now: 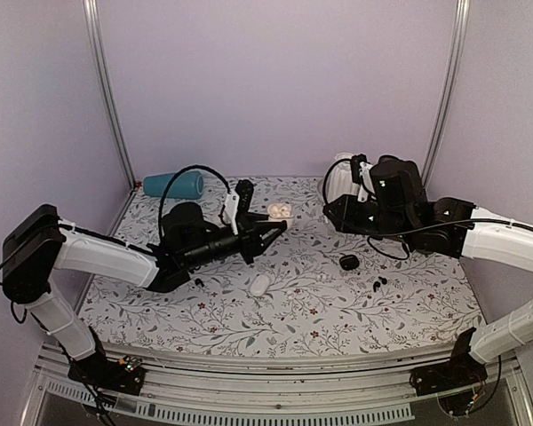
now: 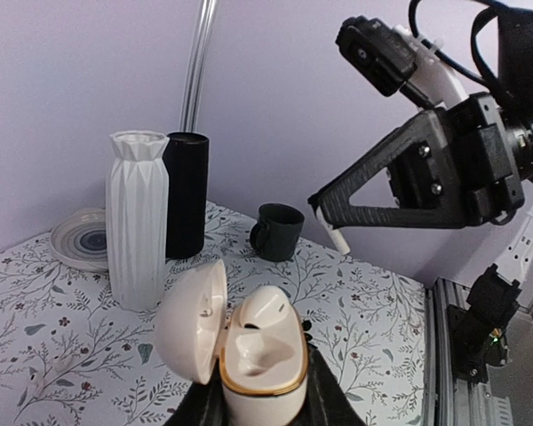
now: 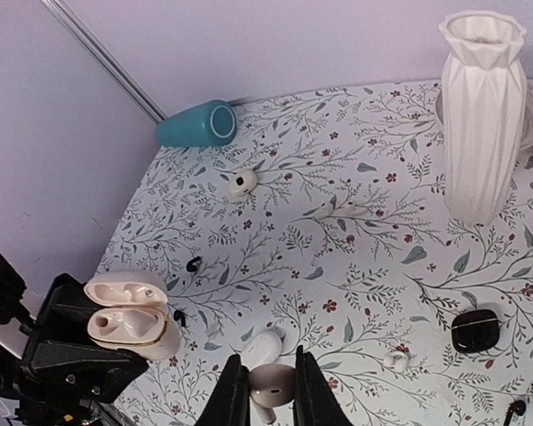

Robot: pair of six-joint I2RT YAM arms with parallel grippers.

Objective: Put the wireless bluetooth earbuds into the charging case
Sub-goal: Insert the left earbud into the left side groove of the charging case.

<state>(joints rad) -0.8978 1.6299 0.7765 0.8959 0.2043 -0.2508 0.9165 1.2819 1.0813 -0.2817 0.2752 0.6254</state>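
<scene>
Two robot arms meet above a floral-patterned table [image 1: 338, 311]. The left gripper [image 2: 259, 404] is clenched around the base of a cream charging case [image 2: 259, 351]. It holds the case upright in the air over the middle of the table, toward the far edge, with the lid hinged open. The right gripper [image 3: 267, 368] hangs apart from the case, nearer the far right corner, its fingers pinched on a small pale earbud [image 3: 272, 387].

Tiny black earbuds [image 1: 379, 281] lie loose toward the right edge, near a closed black case [image 1: 348, 262]. Another black bud [image 1: 198, 282] lies toward the left edge. A white vase [image 2: 139, 222] stands by the far edge, and a teal cup [image 1: 173, 185] lies in the far left corner.

As a judgement, several things could go wrong. Both case and bud float in mid-air, so a slight misalignment could jam the bud on the case's rim. The smooth bud could twist in the pinch, or slip out and drop. A nudge could also knock the lid shut.
</scene>
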